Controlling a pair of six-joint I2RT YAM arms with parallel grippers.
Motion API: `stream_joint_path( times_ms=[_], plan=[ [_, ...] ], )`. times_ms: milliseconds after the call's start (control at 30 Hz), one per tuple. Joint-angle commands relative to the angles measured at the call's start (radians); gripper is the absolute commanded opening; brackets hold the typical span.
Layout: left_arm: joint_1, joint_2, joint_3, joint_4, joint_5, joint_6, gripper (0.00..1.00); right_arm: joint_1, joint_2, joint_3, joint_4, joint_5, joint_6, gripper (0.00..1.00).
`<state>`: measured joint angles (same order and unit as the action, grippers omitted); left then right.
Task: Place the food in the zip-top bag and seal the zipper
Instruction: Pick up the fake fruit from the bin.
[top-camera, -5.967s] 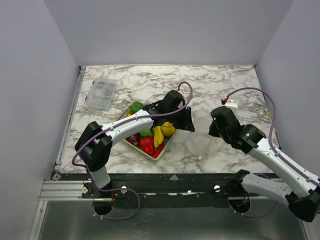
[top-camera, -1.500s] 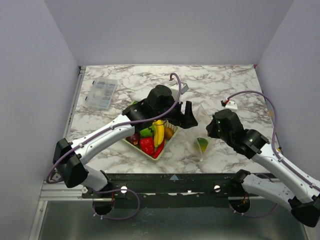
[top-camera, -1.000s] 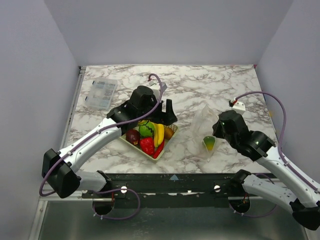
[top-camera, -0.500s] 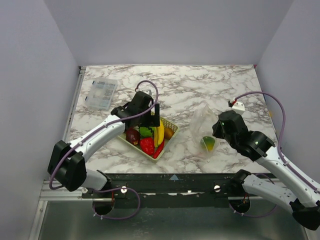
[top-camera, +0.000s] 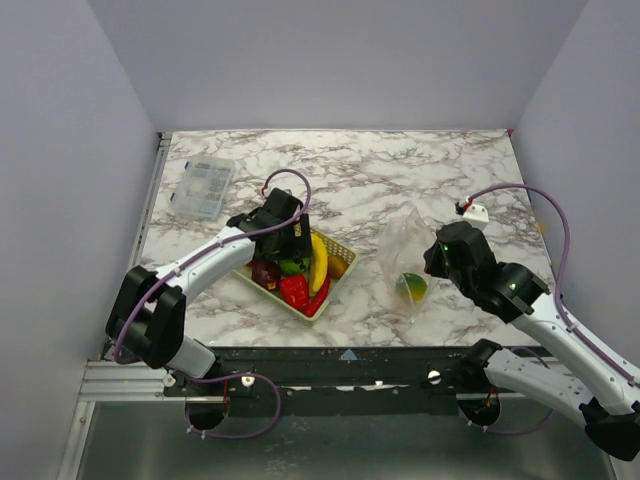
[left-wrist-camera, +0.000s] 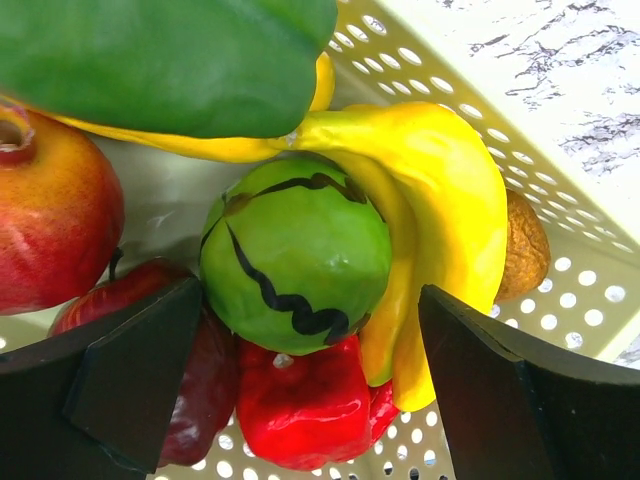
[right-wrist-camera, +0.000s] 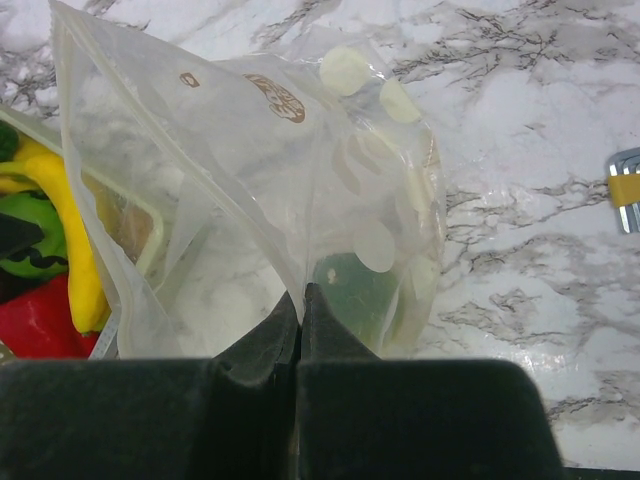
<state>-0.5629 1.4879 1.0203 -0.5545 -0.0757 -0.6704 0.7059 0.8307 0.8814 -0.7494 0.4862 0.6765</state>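
The food fills a pale yellow mesh basket (top-camera: 338, 252): a yellow banana (top-camera: 319, 262), a red pepper (top-camera: 295, 290), a dark red fruit (top-camera: 265, 273). In the left wrist view my left gripper (left-wrist-camera: 300, 385) stands open over the basket, its fingers either side of a round green fruit with a black wavy line (left-wrist-camera: 295, 255), with the banana (left-wrist-camera: 440, 210) and red pepper (left-wrist-camera: 305, 410) beside it. The zip-top bag (top-camera: 405, 255) stands to the right with a green and yellow fruit (top-camera: 410, 288) inside. My right gripper (right-wrist-camera: 301, 300) is shut on the bag's plastic (right-wrist-camera: 250, 170).
A clear compartment box (top-camera: 202, 187) lies at the back left of the marble table (top-camera: 400, 170). A small white connector (top-camera: 474, 211) sits near the right arm's cable. A small yellow and grey object (right-wrist-camera: 625, 187) lies at the right edge of the right wrist view.
My left arm has swung back left from the bag to the basket and come down over the green fruit, gripper open. The bag now holds one fruit. The right gripper has kept its hold.
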Motion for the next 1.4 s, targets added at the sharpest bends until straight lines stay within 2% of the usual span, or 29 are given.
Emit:
stream_joint_path(
  times_ms=[0,167,367,533,900,1033,1100,1200,1367],
  plan=[
    [-0.017,-0.110,-0.014,0.018,-0.066,0.031,0.91,0.004,0.002,-0.009,0.024,-0.005,-0.017,0.01],
    [-0.062,-0.170,0.005,0.000,-0.101,-0.030,0.87,0.004,0.012,-0.009,0.024,-0.007,-0.018,0.01],
    [-0.170,-0.101,0.048,-0.017,-0.122,-0.177,0.78,0.003,0.012,-0.011,0.025,-0.010,-0.020,0.01],
    [-0.251,0.000,0.103,-0.028,-0.159,-0.206,0.74,0.004,0.005,-0.012,0.027,-0.013,-0.018,0.01],
    [-0.279,0.146,0.119,-0.018,-0.216,-0.202,0.66,0.004,-0.007,-0.016,0.031,-0.017,-0.021,0.01],
    [-0.278,0.161,0.127,-0.014,-0.203,-0.183,0.52,0.003,-0.007,-0.015,0.030,-0.018,-0.020,0.01],
    [-0.280,0.148,0.127,-0.016,-0.207,-0.172,0.41,0.003,-0.008,-0.016,0.030,-0.018,-0.021,0.01],
    [-0.280,0.096,0.128,-0.024,-0.199,-0.136,0.26,0.004,-0.008,-0.016,0.031,-0.015,-0.021,0.01],
    [-0.280,-0.047,0.129,-0.041,-0.179,-0.073,0.09,0.003,0.007,-0.014,0.033,-0.021,-0.023,0.01]
  ],
)
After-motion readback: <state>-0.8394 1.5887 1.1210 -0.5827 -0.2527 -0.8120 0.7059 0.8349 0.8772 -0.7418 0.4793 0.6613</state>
